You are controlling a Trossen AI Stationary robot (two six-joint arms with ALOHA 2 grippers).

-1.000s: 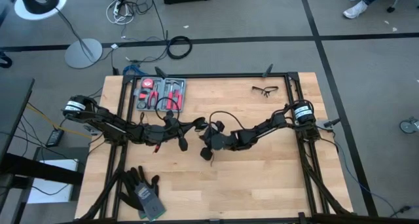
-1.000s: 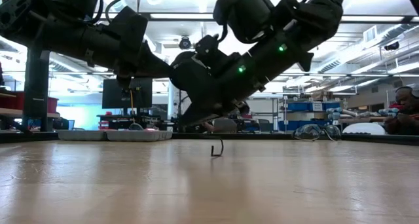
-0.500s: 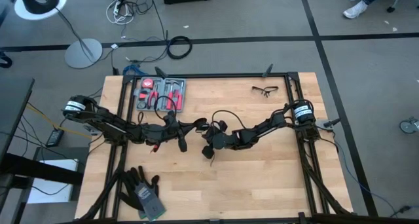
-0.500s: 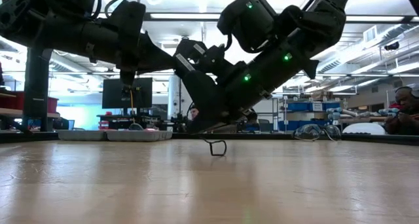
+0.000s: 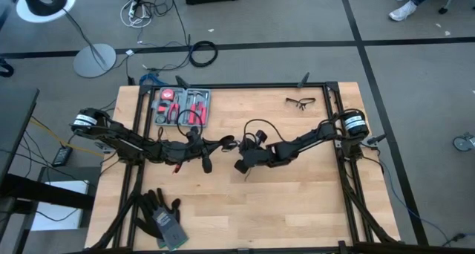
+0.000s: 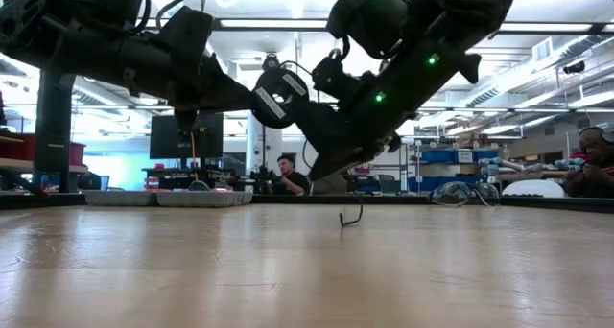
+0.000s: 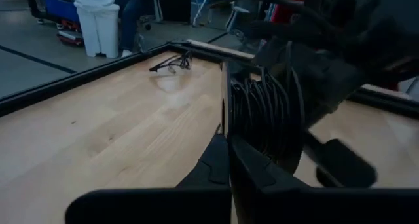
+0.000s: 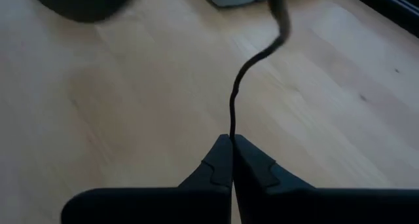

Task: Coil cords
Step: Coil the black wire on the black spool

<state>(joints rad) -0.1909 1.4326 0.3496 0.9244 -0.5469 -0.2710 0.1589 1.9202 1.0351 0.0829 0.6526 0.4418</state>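
Left tool: the left tool (image 5: 228,142) hovers over the middle of the desk (image 5: 297,202), its fingers pressed together on a wound bundle of the cord (image 7: 265,116); the left wrist view shows many turns of thin black line stacked just past the fingertips.
Right tool: the right tool (image 5: 241,165) sits just beside the left one, a little nearer the front edge, fingers fully closed and pinching a strand of the cord, which rises in a wavy line from the tips in its wrist view.
Cord: held off the desk between the two tools; a short hooked end (image 6: 351,218) hangs down close to the wood in the low view.
Elsewhere on the desk: tool tray (image 5: 182,105) at the back left, safety glasses (image 5: 300,102) at the back right, gloves (image 5: 159,215) at the front left.
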